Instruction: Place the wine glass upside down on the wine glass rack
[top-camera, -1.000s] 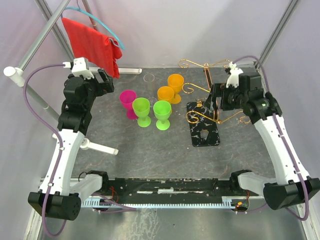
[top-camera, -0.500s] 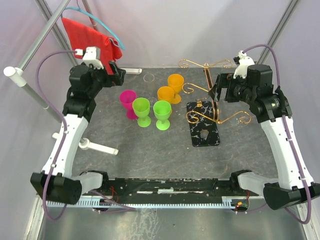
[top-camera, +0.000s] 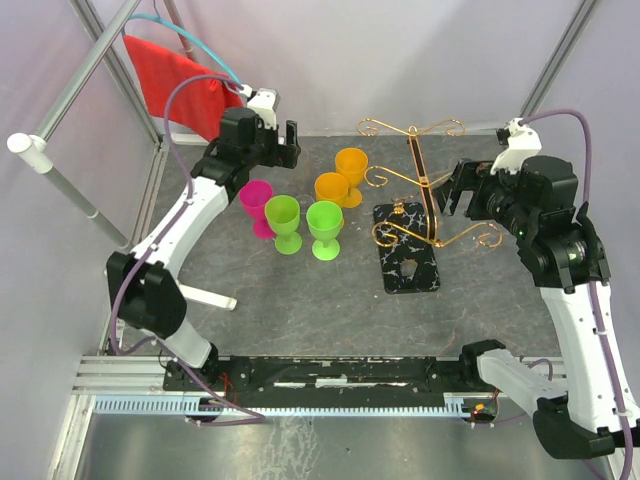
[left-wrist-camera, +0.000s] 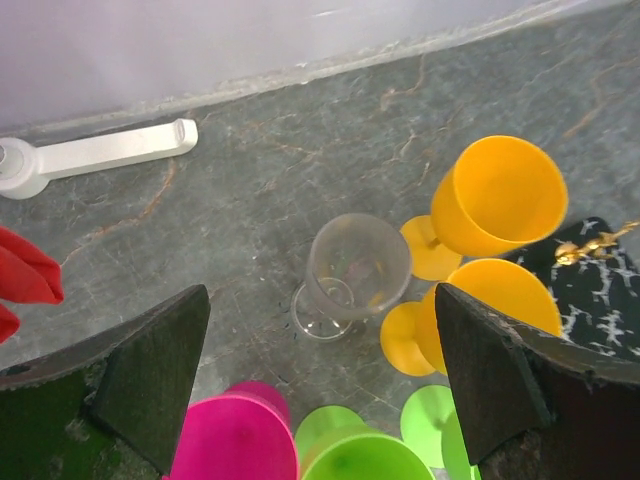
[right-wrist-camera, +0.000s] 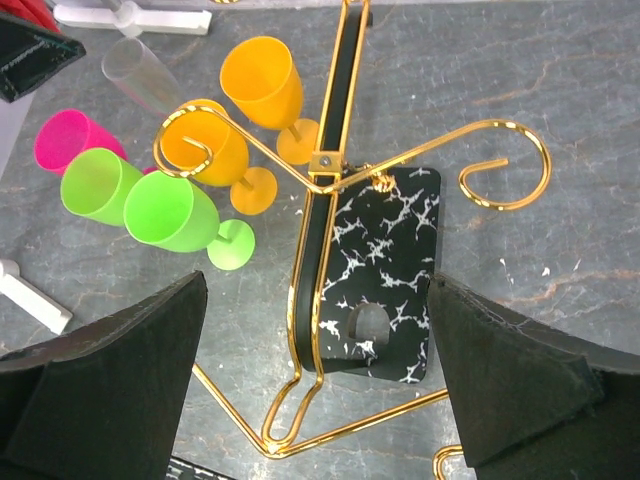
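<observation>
Wine glass (left-wrist-camera: 357, 265): clear and see-through, standing on its foot on the grey veined tabletop (top-camera: 300, 300) near the far edge, well apart from the rack
Left jaws: wide open and holding nothing, hovering above the glass, which shows between the two fingers in the left wrist view
Right jaws: wide open and empty, hanging over the rack on its right side
Wine glass rack (right-wrist-camera: 386, 255): thin gold wire with a central post and arms ending in curled scrolls, on a black, white-veined rectangular base with a hole near its front end
Orange cups (top-camera: 343, 176): two, upright, between the glass and the rack; the foot of one lies just beside the foot of the glass
Pink cup (top-camera: 256, 203): upright, on the near side of the glass
Green cups (top-camera: 304, 222): two, upright and side by side, just right of the pink one
Red cloth (top-camera: 180, 85): draped on the frame at the far left corner
White bar (left-wrist-camera: 105, 155): lying flat along the far edge, left of the glass
</observation>
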